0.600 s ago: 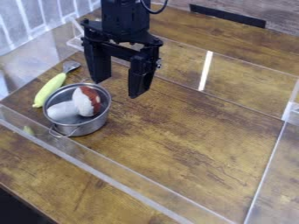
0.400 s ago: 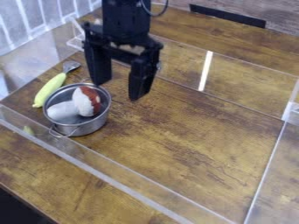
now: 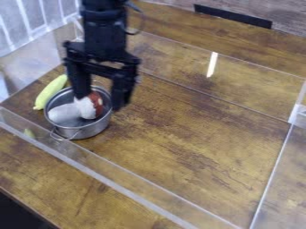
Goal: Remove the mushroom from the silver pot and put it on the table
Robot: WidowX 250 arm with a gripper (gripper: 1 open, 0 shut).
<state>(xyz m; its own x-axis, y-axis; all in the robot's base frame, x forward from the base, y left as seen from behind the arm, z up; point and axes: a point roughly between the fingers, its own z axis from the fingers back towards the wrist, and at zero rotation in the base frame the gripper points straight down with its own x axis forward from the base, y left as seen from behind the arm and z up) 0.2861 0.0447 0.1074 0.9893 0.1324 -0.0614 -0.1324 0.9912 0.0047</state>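
The mushroom [image 3: 74, 107], white stem and reddish-brown cap, lies inside the silver pot [image 3: 72, 128] at the left of the dark wooden table [image 3: 191, 134]. My gripper [image 3: 100, 92] hangs pointing down just above the pot's far side, open, one black finger on each side of the mushroom's cap end. Nothing is between the fingers that I can see held.
A utensil with a yellow-green handle lies on the table just left of the pot. Clear acrylic walls [image 3: 120, 192] edge the tabletop at the front, left and back. A clear plastic stand sits behind the arm.
The arm has moved left and slightly toward the camera, from beside the pot to above it. The gripper stays open. Mushroom and pot have not moved.
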